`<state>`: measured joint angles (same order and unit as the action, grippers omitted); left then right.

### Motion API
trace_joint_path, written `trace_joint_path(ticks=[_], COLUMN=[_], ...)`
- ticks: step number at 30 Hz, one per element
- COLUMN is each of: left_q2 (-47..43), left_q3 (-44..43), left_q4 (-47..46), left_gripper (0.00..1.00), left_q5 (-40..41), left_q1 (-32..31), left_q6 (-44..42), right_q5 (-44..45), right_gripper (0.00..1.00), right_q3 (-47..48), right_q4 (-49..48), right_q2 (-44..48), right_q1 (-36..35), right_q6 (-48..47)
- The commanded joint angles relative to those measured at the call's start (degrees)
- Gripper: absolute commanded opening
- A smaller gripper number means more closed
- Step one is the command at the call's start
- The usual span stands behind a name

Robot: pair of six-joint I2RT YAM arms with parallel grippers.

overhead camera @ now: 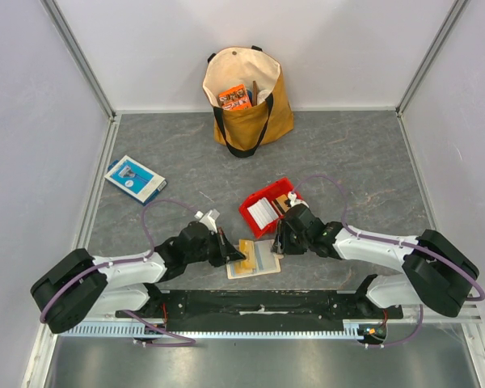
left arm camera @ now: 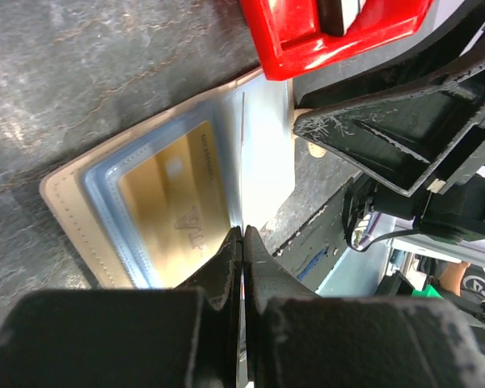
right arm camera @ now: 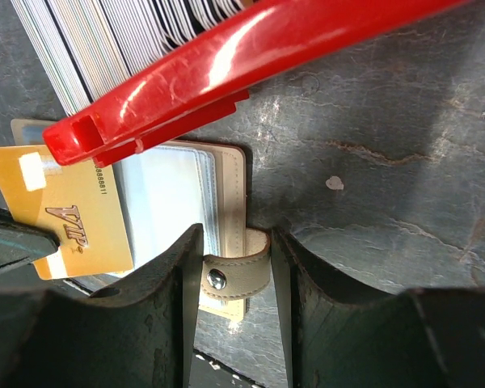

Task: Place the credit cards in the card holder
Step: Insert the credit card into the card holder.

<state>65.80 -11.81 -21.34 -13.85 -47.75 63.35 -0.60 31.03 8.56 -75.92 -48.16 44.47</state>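
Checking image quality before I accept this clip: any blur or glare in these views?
Top external: sharp, evenly lit. Left wrist: the gold card over the card holder is soft, and the clear sleeve glares. Right wrist: crisp, the card's lettering readable, bright highlights along the red tray.

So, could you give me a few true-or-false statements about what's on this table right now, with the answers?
1. The mustard-yellow fabric tote bag stands at the far end of the table. True.
2. The red plastic tray is empty. False: it holds a row of thin white cards.
3. The left gripper is shut on a gold plastic card printed VIP. True.
4. The beige leather-like card holder is folded shut. False: it lies open, its clear sleeves showing.
5. The right gripper has its jaws on either side of the holder's snap tab. True.
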Motion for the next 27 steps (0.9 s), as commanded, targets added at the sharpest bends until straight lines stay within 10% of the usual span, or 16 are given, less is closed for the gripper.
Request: trace_joint_path(ticks=[1,27], left_q2=[-0.2,6.0], left_q3=[1.3,5.4], left_q4=[0.4,-13.4], left_gripper=[0.02,0.02], left_q5=[3.3,6.6], left_q1=[-0.5,-3.7], left_q6=[0.1,5.9], right_q5=[2.7,2.5], right_gripper=[0.46,0.47], right_q3=[0.3,-0.1], right_q4=[2.4,1.7], right_q2=[-1.5,-3.3], right_q1=[-0.4,-1.2], right_q6=[-0.7,-0.5])
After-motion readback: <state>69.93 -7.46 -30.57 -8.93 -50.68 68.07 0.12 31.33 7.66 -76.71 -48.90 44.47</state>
